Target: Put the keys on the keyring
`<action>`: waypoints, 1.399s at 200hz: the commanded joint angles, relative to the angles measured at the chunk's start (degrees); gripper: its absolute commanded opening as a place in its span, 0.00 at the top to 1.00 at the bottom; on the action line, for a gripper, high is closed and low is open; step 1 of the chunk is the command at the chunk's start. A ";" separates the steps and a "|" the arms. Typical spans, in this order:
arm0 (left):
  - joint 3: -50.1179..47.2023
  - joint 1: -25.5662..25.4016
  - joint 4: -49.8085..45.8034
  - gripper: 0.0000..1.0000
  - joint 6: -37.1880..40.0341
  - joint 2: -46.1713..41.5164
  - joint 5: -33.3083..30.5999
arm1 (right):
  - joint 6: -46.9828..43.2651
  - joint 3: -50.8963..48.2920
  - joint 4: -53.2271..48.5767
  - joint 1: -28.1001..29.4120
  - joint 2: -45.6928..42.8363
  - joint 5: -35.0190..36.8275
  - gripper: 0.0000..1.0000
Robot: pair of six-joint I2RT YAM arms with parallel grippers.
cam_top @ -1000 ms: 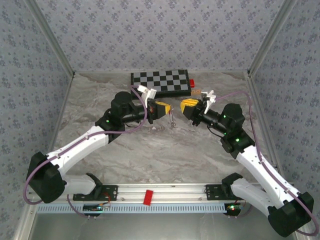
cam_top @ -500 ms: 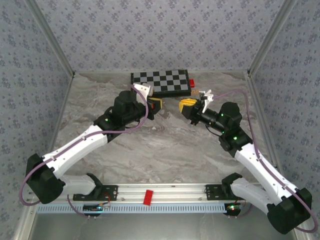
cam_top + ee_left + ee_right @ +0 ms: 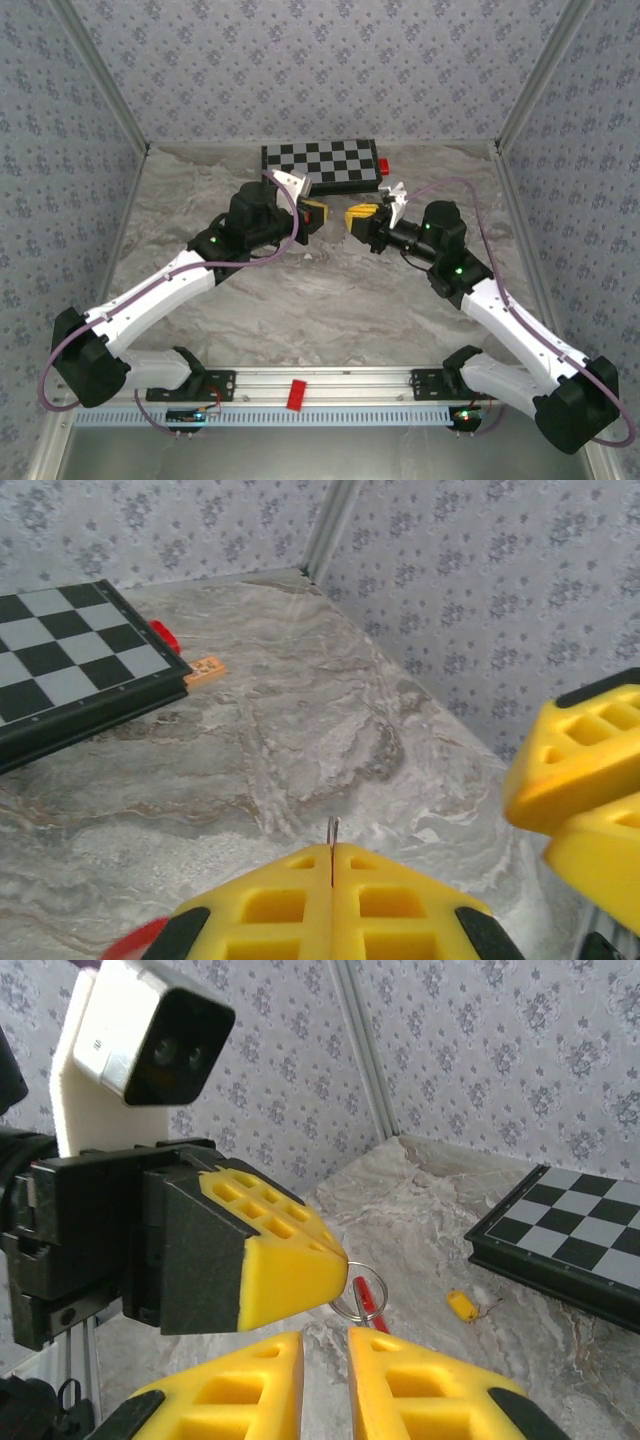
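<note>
Marble table [image 3: 330, 310]; left end effector [image 3: 320, 213] raised

The right arm is swinging leftward across the bench, carrying the right end effector [image 3: 357, 216] closer to the left end effector [image 3: 314, 212], so the gap between the two is narrowing compared with a second ago. The left arm is drawing its wrist back toward the chessboard [image 3: 322, 164]. Most of that retreat came in the first half second, and the arm is still moving. The keyring [image 3: 349, 1300], which a second ago was dangling in the open space between the two end effectors, is now sitting at the very tip of the left end effector's yellow pads, just beside the right one's.
</note>
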 commanded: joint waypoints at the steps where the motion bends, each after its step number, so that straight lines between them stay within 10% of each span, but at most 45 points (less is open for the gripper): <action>1: 2.13 -0.34 2.10 1.00 1.26 -1.85 4.86 | -2.36 2.58 -1.45 0.38 0.58 -0.18 0.81; 245: 2.11 -0.37 3.48 1.00 1.76 -0.97 13.50 | -2.99 4.16 -2.94 1.06 4.23 -5.40 0.97; 280: 1.85 -0.31 3.21 1.00 2.75 -0.98 13.08 | -0.27 2.56 -1.16 -0.96 2.53 -6.97 0.88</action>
